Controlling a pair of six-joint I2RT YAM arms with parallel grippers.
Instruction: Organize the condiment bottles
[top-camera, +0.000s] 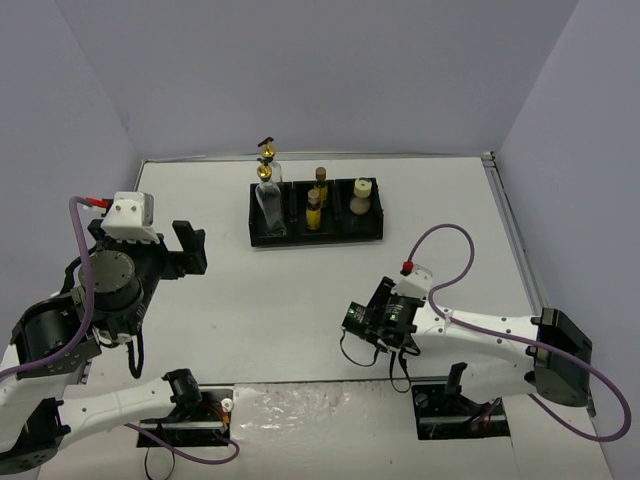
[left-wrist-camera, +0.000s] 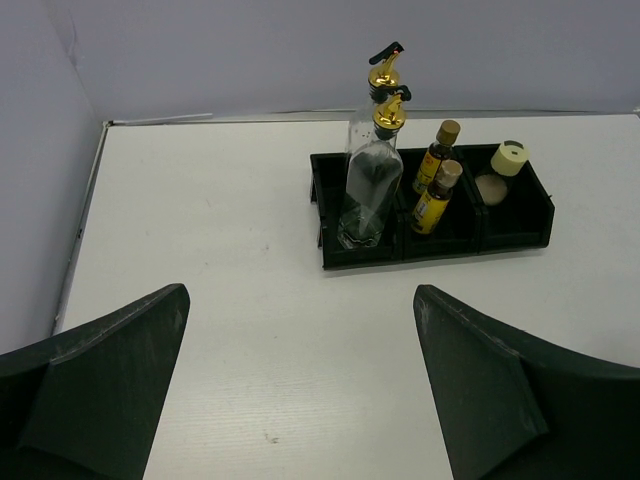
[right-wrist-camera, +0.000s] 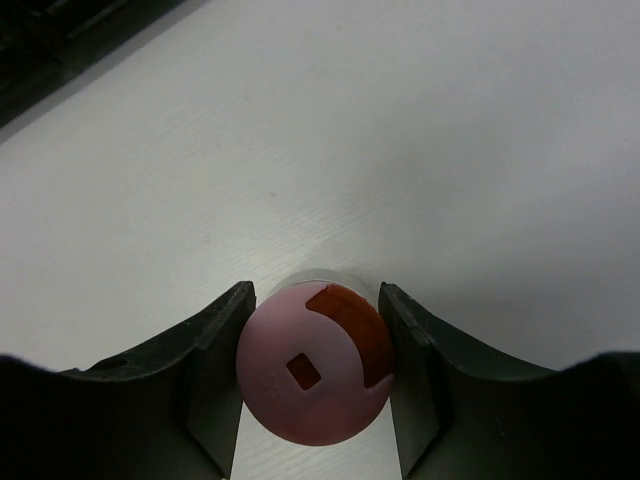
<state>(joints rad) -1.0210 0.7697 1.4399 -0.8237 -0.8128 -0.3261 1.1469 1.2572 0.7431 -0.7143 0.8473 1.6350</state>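
- Right wrist view: the right jaws are squeezed shut on a small squat jar with a round pink lid (right-wrist-camera: 315, 375). One jaw presses on each side, so the jar cannot slip out.
- The pink jar is low over the white desk (right-wrist-camera: 420, 150). I cannot tell if it touches the desk.
- From the top view, the jar is hidden under the right jaws, apart from the black plastic tray with three boxes (top-camera: 316, 240).
- The two tall clear glass bottles with gold pourer tops (top-camera: 268, 200) stand in the left box.
- The two small amber bottles (top-camera: 315, 205) stand in the middle box.
- The squat beige jar (top-camera: 360, 197) sits alone in the right box.
- Things that look alike share a box, so I think the pink jar belongs with the beige one.
- The left jaws are spread wide and hold nothing. They hang at the left side, out of the way.
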